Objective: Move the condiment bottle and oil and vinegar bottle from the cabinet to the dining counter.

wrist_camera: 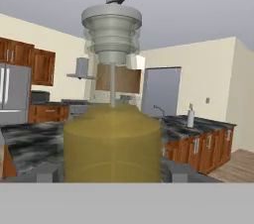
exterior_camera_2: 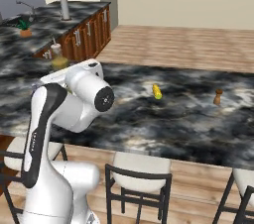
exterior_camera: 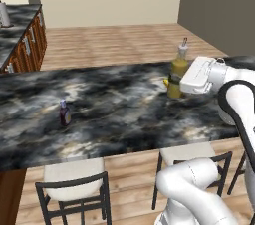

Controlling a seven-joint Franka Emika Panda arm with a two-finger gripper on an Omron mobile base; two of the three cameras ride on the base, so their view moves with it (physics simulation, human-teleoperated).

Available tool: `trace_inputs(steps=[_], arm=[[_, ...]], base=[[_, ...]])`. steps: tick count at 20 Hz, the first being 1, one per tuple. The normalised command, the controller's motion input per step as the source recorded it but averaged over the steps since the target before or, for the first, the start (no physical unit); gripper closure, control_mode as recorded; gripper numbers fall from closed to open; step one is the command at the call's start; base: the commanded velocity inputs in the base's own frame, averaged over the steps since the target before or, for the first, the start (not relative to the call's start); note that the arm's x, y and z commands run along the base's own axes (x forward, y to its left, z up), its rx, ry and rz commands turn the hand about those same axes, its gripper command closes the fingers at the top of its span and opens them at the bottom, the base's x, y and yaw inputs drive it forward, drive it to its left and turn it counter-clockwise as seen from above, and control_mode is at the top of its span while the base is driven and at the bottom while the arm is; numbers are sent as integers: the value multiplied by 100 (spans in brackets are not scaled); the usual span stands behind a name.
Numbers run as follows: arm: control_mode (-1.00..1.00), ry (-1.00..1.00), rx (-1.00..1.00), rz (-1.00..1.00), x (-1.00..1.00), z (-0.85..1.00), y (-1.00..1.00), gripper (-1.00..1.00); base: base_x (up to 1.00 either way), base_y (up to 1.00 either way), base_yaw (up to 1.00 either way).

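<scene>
The oil and vinegar bottle (exterior_camera: 178, 67), olive-yellow with a grey pour spout, is held upright above the right part of the black marble dining counter (exterior_camera: 119, 104). My gripper (exterior_camera: 178, 83) is shut on its lower body from the right side. In the hand view the oil and vinegar bottle (wrist_camera: 112, 143) sits squarely between the two fingertips (wrist_camera: 47, 172), and in the right base view the bottle's (exterior_camera_2: 59, 62) top rises behind my arm. The small dark condiment bottle (exterior_camera: 64, 113) with a blue cap stands alone on the counter's left part, well away from the gripper.
A small yellow item (exterior_camera_2: 157, 91) and a brown grinder (exterior_camera_2: 217, 97) lie farther along the counter. Pale-seated stools (exterior_camera: 74, 184) (exterior_camera: 191, 154) line its near edge. A kitchen top with low drawers (exterior_camera_2: 82, 34) lies beyond. Reddish wall cabinets (wrist_camera: 25, 59) show far off.
</scene>
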Motion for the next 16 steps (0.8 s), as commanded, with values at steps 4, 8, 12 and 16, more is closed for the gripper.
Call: trace_inputs(steps=[4,8,12,16], arm=[[-100,9,0,29,65,-46,-4,100],[-100,5,0,22,70,-39,-13,100],[-100,5,-1,20,68,-48,-13,100],[-100,8,-2,15,66,-50,-2,100]], base=[[0,0,0],[0,0,0],[0,0,0],[0,0,0]])
